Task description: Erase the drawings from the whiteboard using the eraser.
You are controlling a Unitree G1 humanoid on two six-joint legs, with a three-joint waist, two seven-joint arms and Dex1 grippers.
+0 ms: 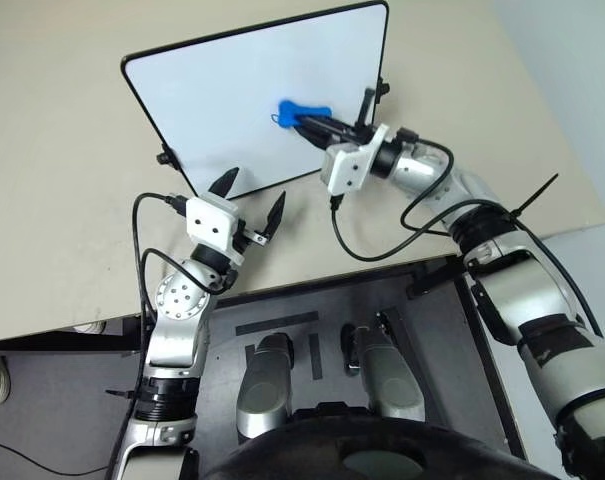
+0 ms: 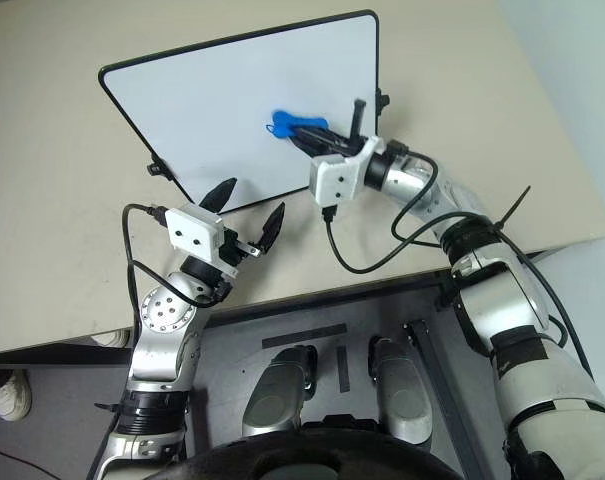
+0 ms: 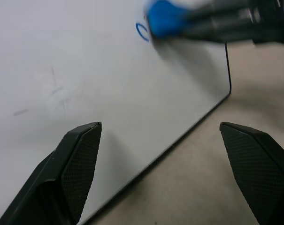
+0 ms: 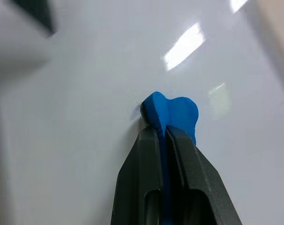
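Whiteboard (image 1: 232,100) stood tilted up on the beige table (image 1: 62,200), black-framed, rounded corners, small black knobs on its sides, one long edge facing the robot. Blue bone-shaped eraser (image 1: 300,112) sat on the board surface, right of its middle, clamped between the two black fingers of the right gripper (image 1: 314,122), fingers closed tight on its narrow waist, one rounded end sticking out past the fingertips and pressed against the white surface. Drawings: a small blue curved mark (image 3: 142,32) showed just beside the eraser's free end, touching or nearly touching it; the rest of it hidden under the eraser, couldn't tell how much remained. Faint grey smudges showed elsewhere on the board in the left wrist view. Left gripper (image 1: 252,200) hung over the board's near corner, fingers spread wide, holding nothing, one fingertip over the white surface and the other over the table just past the frame. Black cable (image 1: 382,240) looped off the right wrist over the table edge.
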